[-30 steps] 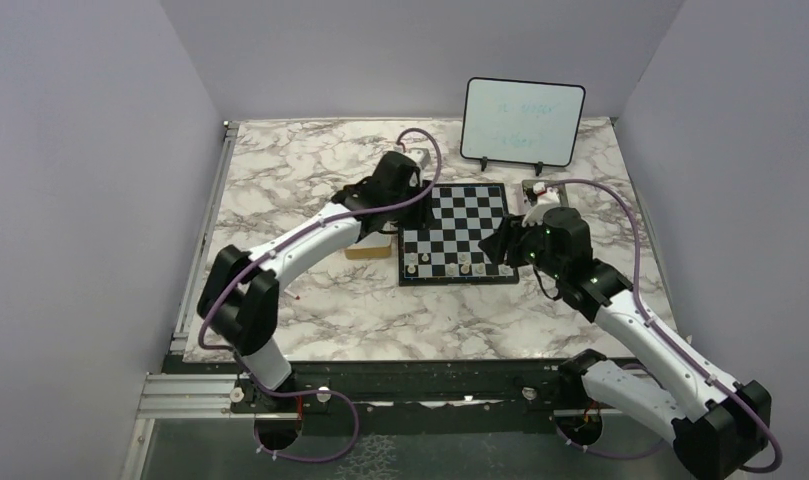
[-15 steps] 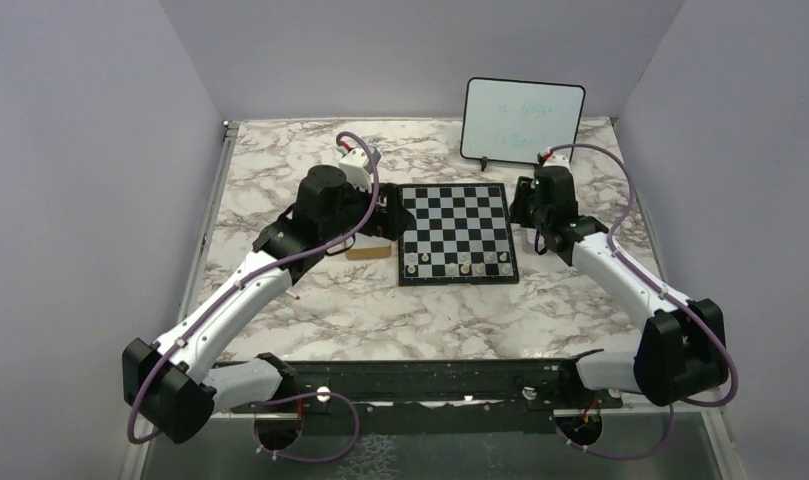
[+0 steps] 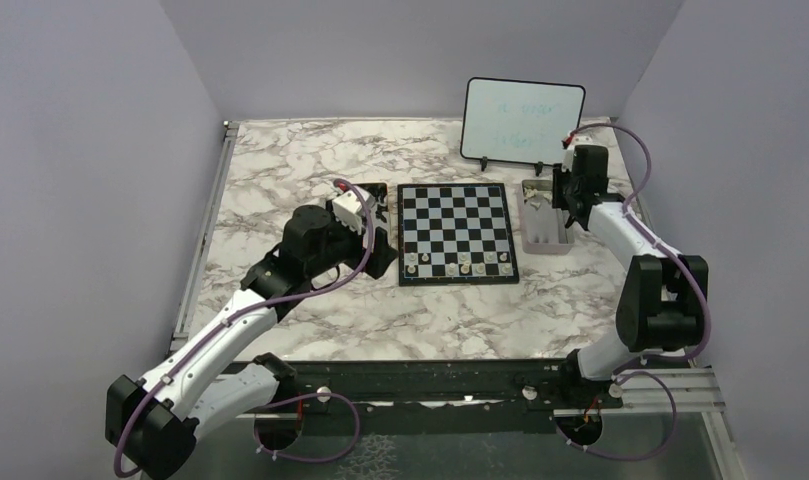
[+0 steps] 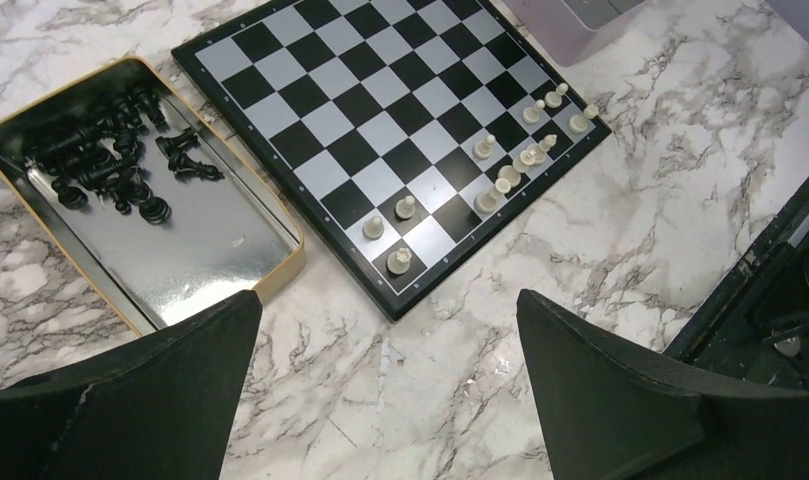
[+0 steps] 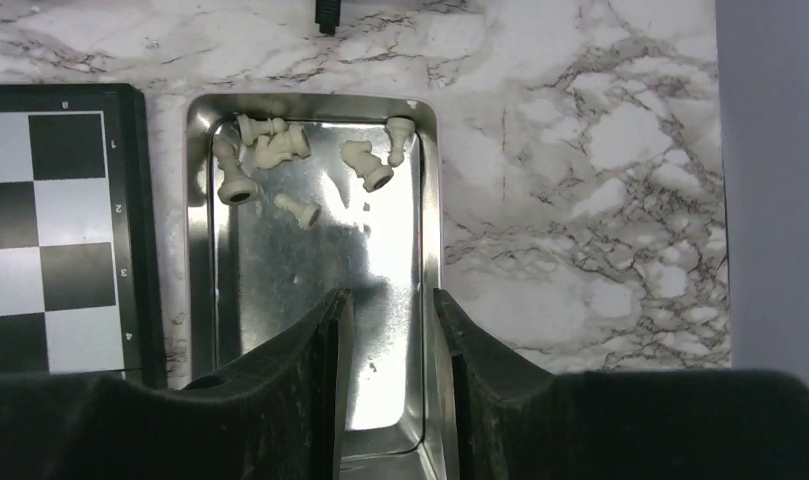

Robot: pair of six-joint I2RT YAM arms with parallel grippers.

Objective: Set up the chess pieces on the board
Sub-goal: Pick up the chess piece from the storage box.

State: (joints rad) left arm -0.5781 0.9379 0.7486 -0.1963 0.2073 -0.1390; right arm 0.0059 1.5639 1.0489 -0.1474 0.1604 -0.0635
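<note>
Right claw [image 5: 387, 300] narrowly parted above tray [image 5: 195, 200], board [image 5: 50, 230] edge just beside

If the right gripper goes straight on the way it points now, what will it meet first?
Probably the white pieces at the far end of the metal tray; depth is unclear.

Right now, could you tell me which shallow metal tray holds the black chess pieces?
The gold-rimmed tray left of the checkered chessboard; the silver tray holds cream ones.
</note>
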